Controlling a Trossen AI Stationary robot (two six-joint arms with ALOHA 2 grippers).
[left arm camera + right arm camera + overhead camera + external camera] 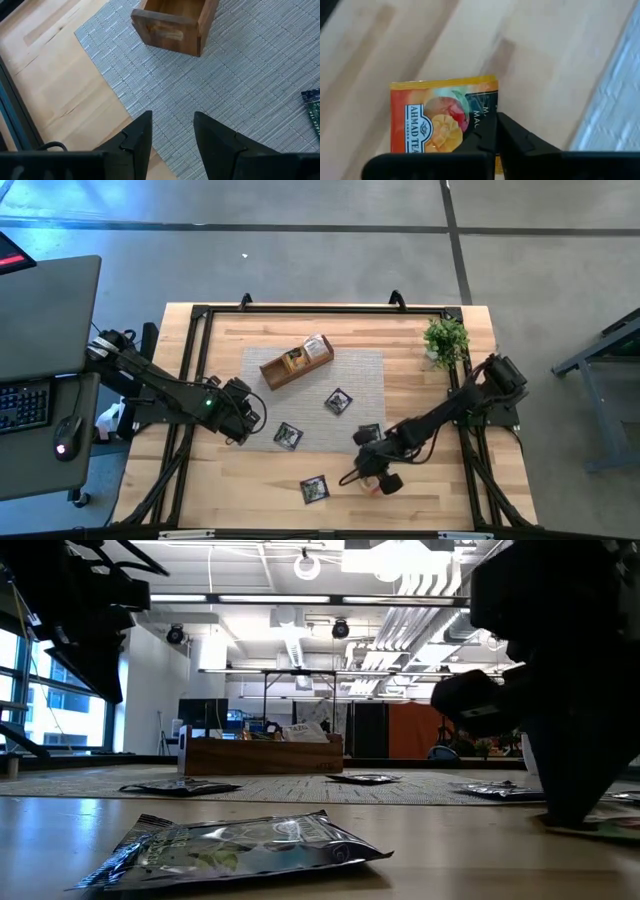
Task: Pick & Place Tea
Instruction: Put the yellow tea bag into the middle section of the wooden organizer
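Observation:
An orange-yellow tea sachet (pixel 440 117) lies flat on the bare wood near the table's near edge, also seen as the sachet (pixel 372 484) in the high view. My right gripper (pixel 495 120) is down on it, shut. Three dark sachets (pixel 338 401) (pixel 288 436) (pixel 367 434) lie flat on the grey mat, and another dark sachet (pixel 314 489) lies on the wood. A white sachet (pixel 318 346) sticks out of the wooden tray (pixel 296 361). My left gripper (pixel 172 120) hovers open over the mat's left edge, touching nothing. My right gripper comes from above, pointing down, and its shut fingers (pixel 512 142) meet at the sachet's dark-printed side edge (pixel 482 107). The fingers hide the exact place of contact. The sachet still lies flat on the table.
A small potted plant (pixel 445 340) stands at the table's far right corner. The grey mat (pixel 370 380) covers the table's middle, with bare wood around it. A black frame rail (pixel 190 380) runs along the table's edges. A desk with keyboard and mouse stands beyond the left side.

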